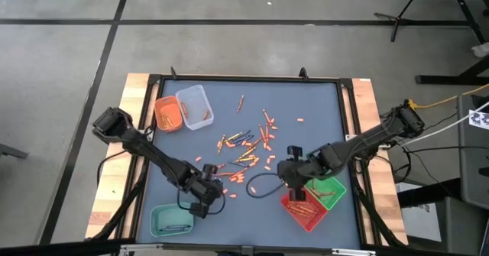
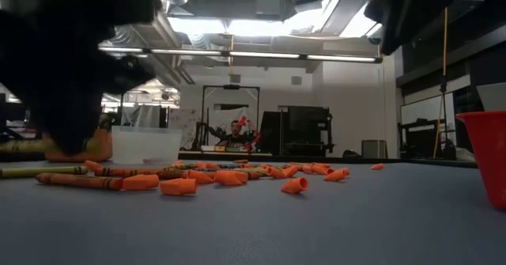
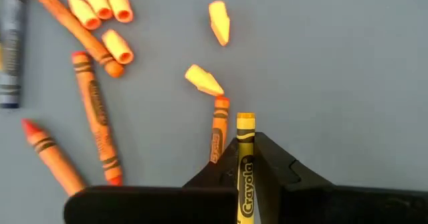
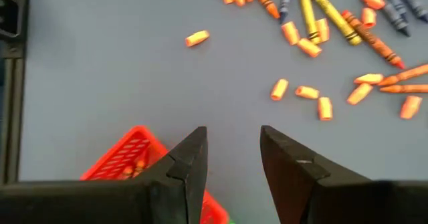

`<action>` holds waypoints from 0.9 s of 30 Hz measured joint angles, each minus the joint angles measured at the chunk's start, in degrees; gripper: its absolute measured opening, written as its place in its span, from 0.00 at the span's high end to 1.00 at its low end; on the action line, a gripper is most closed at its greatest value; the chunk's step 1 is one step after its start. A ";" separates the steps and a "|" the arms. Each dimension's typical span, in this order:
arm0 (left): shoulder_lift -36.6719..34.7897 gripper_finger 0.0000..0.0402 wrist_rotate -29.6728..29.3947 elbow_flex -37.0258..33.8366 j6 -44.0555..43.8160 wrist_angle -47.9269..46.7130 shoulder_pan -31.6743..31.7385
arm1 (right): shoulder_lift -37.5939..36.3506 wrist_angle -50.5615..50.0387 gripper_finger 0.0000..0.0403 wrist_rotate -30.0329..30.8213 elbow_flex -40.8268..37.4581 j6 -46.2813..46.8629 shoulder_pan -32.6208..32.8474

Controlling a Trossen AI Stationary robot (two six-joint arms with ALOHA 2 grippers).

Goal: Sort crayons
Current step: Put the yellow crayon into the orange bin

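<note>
Clamped tight in the left claw point(image 3: 245, 177) is a yellow paper-wrapped crayon point(image 3: 245, 158), pinched low over the grey worktop point(image 1: 321, 118) beside the scattered pile of orange and red crayons point(image 1: 243, 155). Over the red mesh tray point(image 1: 304, 214) the right claw point(image 4: 232, 158) is held spread and empty. Some crayons are already seen in the orange tray point(image 1: 168, 114), clear tray point(image 1: 194, 106), green tray point(image 1: 330, 189) and teal tray point(image 1: 171, 219); dozens are left loose. Only by the left wrist view is the grip revealed; from above it is hidden.
</note>
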 joint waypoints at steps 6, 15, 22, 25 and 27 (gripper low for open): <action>-6.31 0.98 -3.42 0.09 0.02 -5.46 2.05 | 0.00 0.31 0.66 0.00 0.00 -4.63 -4.06; -18.86 0.98 -14.47 0.13 0.04 -20.84 9.02 | 0.00 0.94 0.66 0.42 0.00 -10.52 -9.60; -28.19 0.98 -21.03 0.24 0.04 -32.01 17.37 | 0.00 4.29 0.66 0.42 0.00 -15.13 -12.80; -31.43 0.98 -23.20 0.24 0.02 -36.01 21.55 | 0.00 5.60 0.66 0.31 0.00 -17.27 -13.91; -33.12 0.98 -25.04 0.24 0.03 -37.77 24.46 | 0.00 6.55 0.66 0.36 0.00 -18.24 -14.53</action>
